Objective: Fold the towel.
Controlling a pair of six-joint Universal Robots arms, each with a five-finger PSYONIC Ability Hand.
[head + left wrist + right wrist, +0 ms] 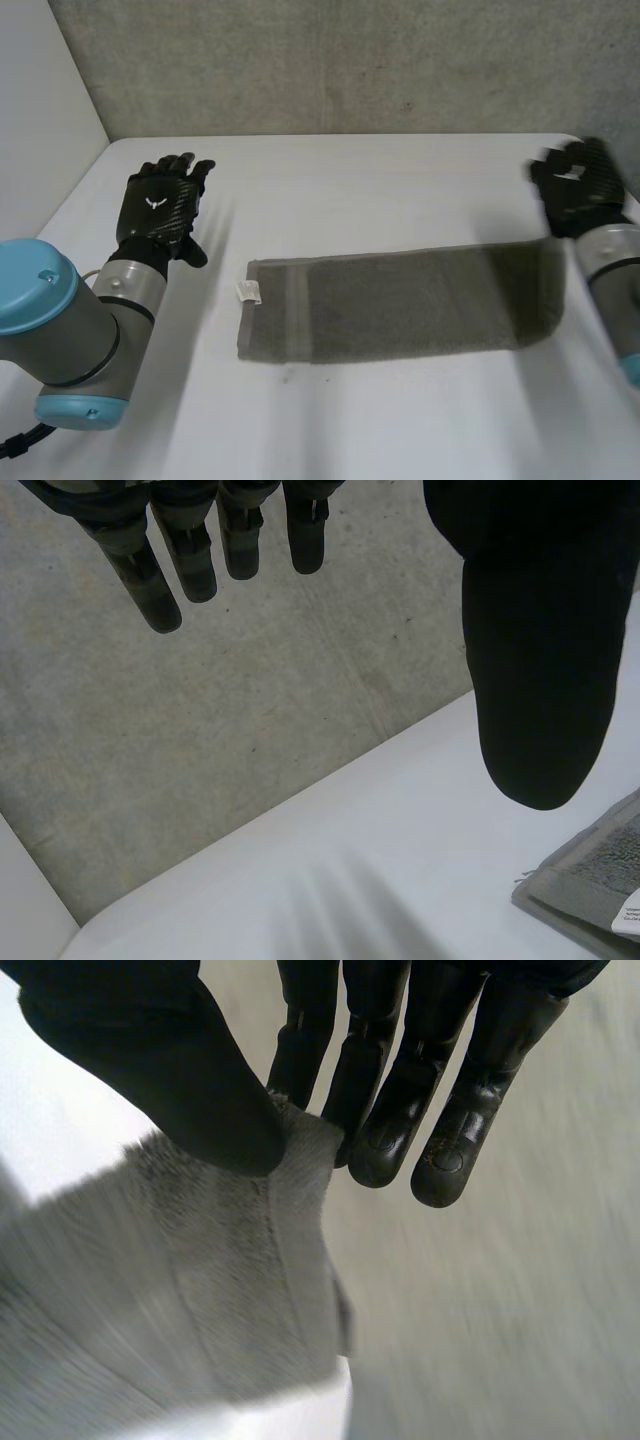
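One towel, one table, two hands: left robot hand, right robot hand

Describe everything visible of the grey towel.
The grey terry towel lies as a long strip on the white table. One end is flat, with hemmed band and white label. The other end is lifted, its corner pinched by the black right hand between thumb and fingers. The open black left hand is apart.

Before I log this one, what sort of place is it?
Probably a lab test bench: a white table against a rough concrete wall, one grey towel, its end pinched by the right robot hand.
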